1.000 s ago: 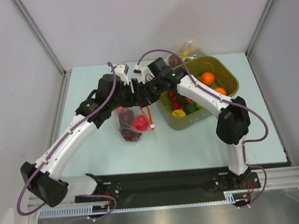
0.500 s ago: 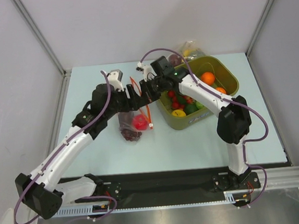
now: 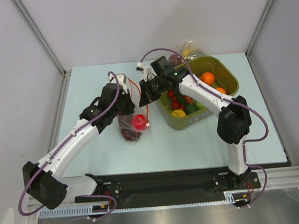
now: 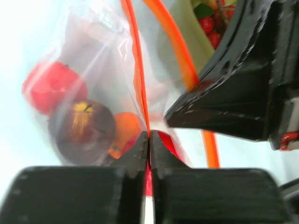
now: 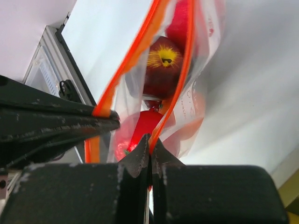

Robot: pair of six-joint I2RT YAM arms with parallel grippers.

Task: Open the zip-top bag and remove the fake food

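Left gripper (image 4: pixel 148 140) and right gripper (image 5: pixel 150 144) each pinch one red lip of the bag (image 4: pixel 93 60), which sags below them holding fruit (image 4: pixel 81 126), resting on the pale blue table (image 3: pixel 194 145) between white walls (image 3: pixel 147 23).

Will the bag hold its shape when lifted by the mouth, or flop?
Likely floppy: the bag is thin creased film, pinched at its strip by the left gripper and right gripper. The fruit inside probably makes it sag bottom-heavy, and may roll out as the mouth widens.
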